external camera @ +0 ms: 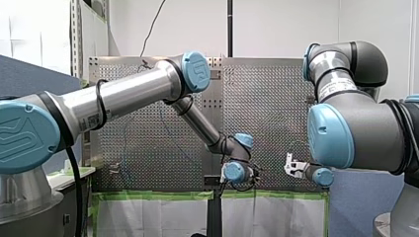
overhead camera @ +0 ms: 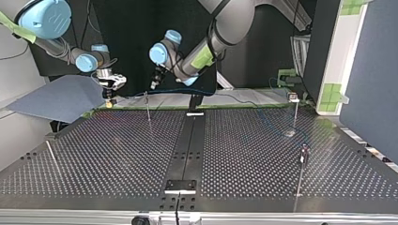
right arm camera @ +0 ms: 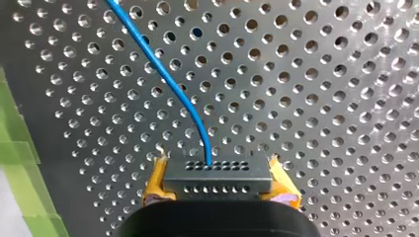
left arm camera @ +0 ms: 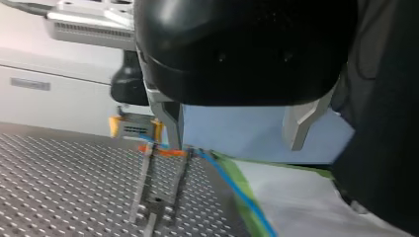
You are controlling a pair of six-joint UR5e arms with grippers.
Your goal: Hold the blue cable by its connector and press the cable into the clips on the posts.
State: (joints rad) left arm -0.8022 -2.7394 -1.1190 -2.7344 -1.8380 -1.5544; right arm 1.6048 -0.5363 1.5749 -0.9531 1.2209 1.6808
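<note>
The blue cable [right arm camera: 168,84] leaves a dark connector [right arm camera: 217,175], and my right gripper [right arm camera: 217,195] is shut on that connector with its yellow pads [right arm camera: 155,185]. In the top view my right gripper [overhead camera: 110,89] hangs at the table's far left edge. The cable [overhead camera: 169,92] runs from it past a thin post [overhead camera: 148,110]. My left gripper [left arm camera: 237,140] is open with nothing between its metal fingers [left arm camera: 170,121]. It hovers just above an orange-tipped post [left arm camera: 148,187], where the cable [left arm camera: 232,185] crosses. In the front view my left gripper [external camera: 253,175] sits near my right gripper [external camera: 292,168].
More thin posts stand on the perforated table [overhead camera: 117,154]: two at the top view's right [overhead camera: 295,115] [overhead camera: 302,161] and one leaning at its left [overhead camera: 52,157]. Green tape [left arm camera: 247,197] lines the table's far edge. A black rail [overhead camera: 185,145] runs down the middle.
</note>
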